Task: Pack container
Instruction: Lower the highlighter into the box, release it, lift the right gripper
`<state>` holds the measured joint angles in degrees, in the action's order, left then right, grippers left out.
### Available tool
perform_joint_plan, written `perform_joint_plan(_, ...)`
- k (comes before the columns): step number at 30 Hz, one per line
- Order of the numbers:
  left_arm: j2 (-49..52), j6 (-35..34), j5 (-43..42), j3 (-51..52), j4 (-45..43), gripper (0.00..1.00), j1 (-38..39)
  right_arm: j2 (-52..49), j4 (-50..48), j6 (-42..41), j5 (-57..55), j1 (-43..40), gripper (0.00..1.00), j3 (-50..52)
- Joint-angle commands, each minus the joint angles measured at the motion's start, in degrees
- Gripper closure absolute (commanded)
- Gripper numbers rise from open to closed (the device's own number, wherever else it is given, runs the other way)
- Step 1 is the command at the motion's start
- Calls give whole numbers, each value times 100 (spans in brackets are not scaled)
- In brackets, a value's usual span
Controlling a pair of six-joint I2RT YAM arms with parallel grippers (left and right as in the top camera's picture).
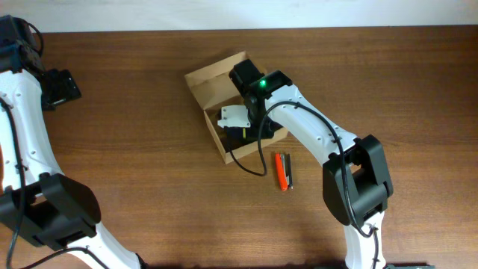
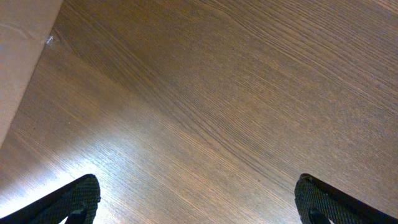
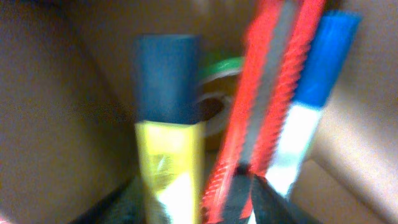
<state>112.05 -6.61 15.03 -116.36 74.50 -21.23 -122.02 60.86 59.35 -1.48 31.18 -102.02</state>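
Observation:
The container (image 1: pixel 215 81) is a tan cardboard box with its flap lid open, standing at the table's middle. My right gripper (image 1: pixel 244 128) reaches down into it. In the blurred right wrist view, the right gripper (image 3: pixel 186 200) has its fingers apart. A yellow stick with a dark blue cap (image 3: pixel 168 124) and a red-and-grey cutter (image 3: pixel 267 81) stand between and just past them, inside the box. A blue-capped white marker (image 3: pixel 311 99) and a green tape roll (image 3: pixel 219 70) lie beyond. My left gripper (image 2: pixel 199 194) stands wide open over bare wood, far to the left (image 1: pixel 61 86).
An orange pen or cutter (image 1: pixel 279 170) and a thin dark pen (image 1: pixel 288 170) lie on the wooden table (image 1: pixel 149 194) just in front of the box, near its right corner. A pale surface (image 2: pixel 18 56) borders the table at the left wrist view's upper left.

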Motion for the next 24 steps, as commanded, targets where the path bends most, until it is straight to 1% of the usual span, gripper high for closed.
perform_joint_plan(1,-138,70,24,20,7,0,7,-48,-247,-498,22,37,34,31)
perform_joint_plan(3,-138,70,24,20,7,0,7,-42,-431,-944,11,37,29,-46)
perform_joint_plan(9,-138,70,24,20,7,0,7,-15,-520,-1792,-240,37,27,-608)
perform_joint_plan(11,-140,70,24,20,7,0,7,20,-514,-2144,-498,37,23,-866)
perform_joint_plan(14,-138,70,24,20,7,0,7,76,-348,-2540,-885,37,20,-1224)
perform_joint_plan(17,-140,70,24,20,7,0,7,186,28,-2844,-994,24,20,-1384)
perform_joint_plan(20,-138,70,24,20,7,0,7,341,199,-3681,-999,-31,20,-1381)
perform_joint_plan(22,-140,70,24,20,7,0,7,448,251,-4389,-1110,-120,26,-1375)
perform_joint_plan(24,-138,70,24,20,7,0,7,625,289,-5292,-1421,-267,29,-1366)
